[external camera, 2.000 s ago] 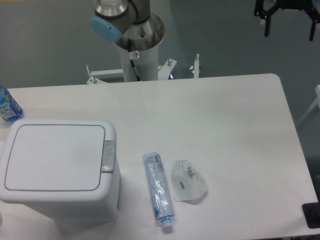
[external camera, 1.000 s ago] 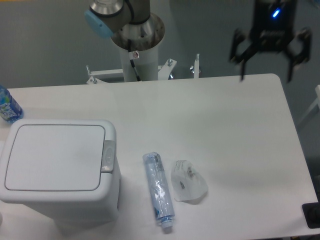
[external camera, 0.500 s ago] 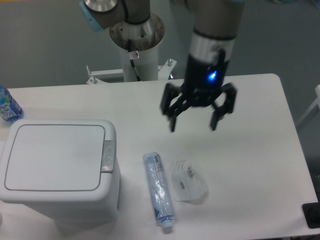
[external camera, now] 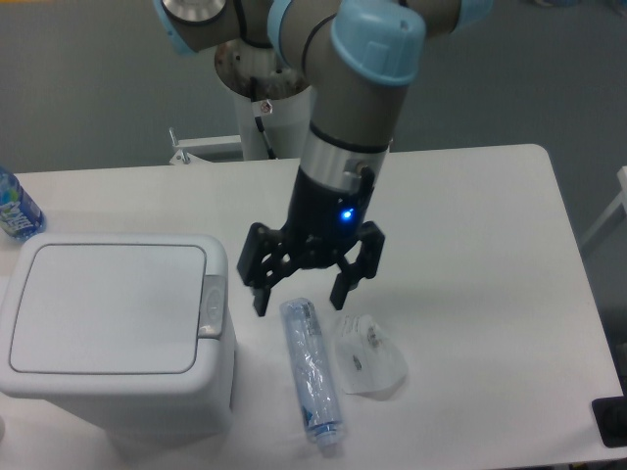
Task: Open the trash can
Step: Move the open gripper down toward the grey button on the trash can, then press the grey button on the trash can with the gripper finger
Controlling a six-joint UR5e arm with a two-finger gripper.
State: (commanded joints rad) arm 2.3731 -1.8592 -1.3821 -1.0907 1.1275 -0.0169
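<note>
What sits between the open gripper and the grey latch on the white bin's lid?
Nothing: in the fixed camera view, only bare white table separates the gripper from the grey push-button latch on the boxy white plastic trash can.

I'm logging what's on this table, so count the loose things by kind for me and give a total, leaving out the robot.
Bins: 1, the large white plastic trash can with a flat lid, lid shut.
Bottles: 2, the crushed clear plastic bottle lying down and the blue-labelled bottle at the left edge.
Crumpled clear plastic pieces: 1.
Total: 4.
</note>
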